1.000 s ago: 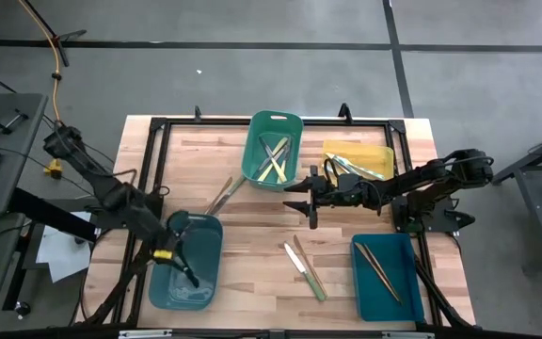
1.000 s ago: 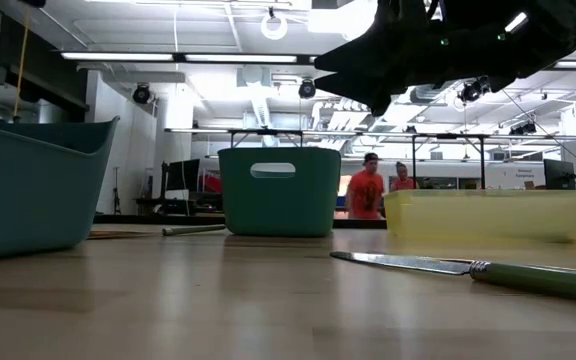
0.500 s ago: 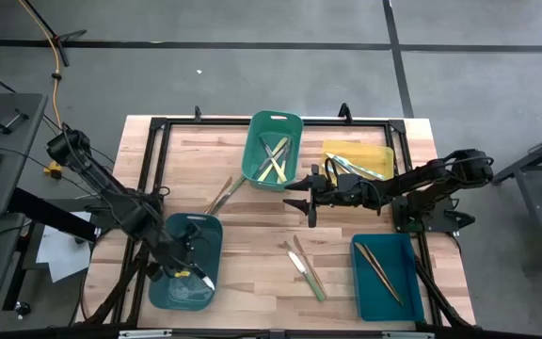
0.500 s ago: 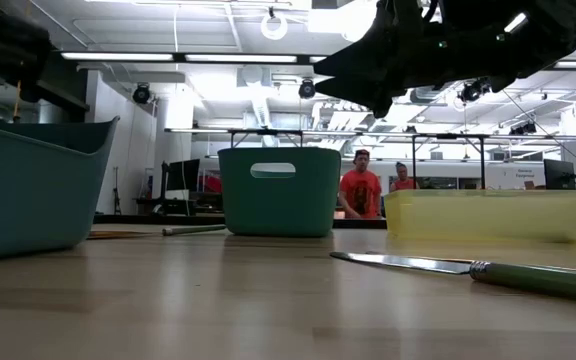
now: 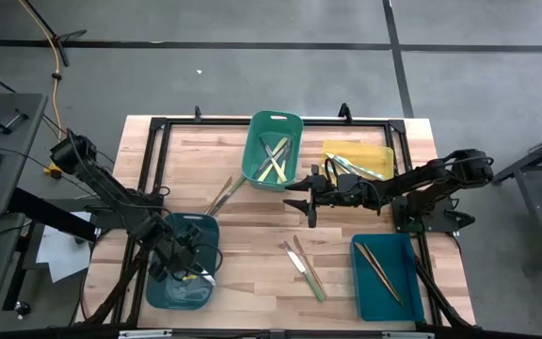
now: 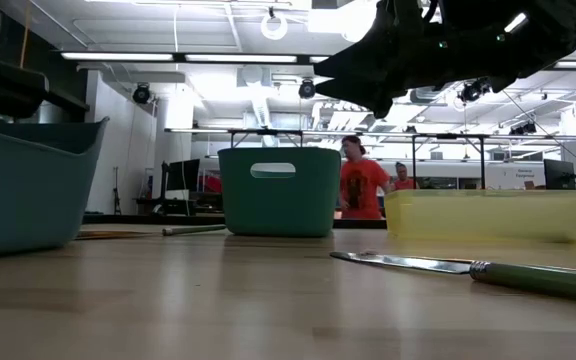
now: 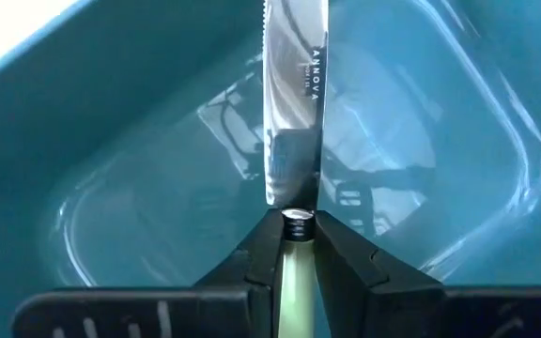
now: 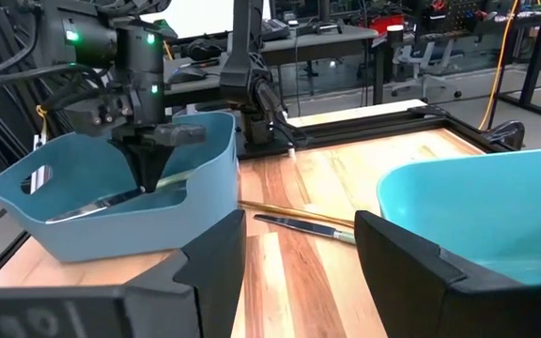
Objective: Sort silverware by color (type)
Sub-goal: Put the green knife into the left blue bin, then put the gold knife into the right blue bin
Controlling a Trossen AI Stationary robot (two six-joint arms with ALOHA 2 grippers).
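Now | L pincer (image 7: 297, 246) grips knife (image 7: 294, 113) | handle mostly hidden

The wooden desk (image 5: 252, 282) carries four bins. A blue bin (image 5: 184, 272) stands under the left hand (image 5: 196, 273), at the near left. A green bin (image 5: 272, 151) stands at the far middle, just beyond the right hand (image 5: 301, 200), and a yellow bin (image 5: 358, 161) sits beside that arm. A second blue bin (image 5: 389, 276) stands at the near right. A knife and another utensil (image 5: 304, 267) lie together on the bare wood just nearer than the right hand; two utensils (image 5: 220, 196) lie between the green bin and the left hand.
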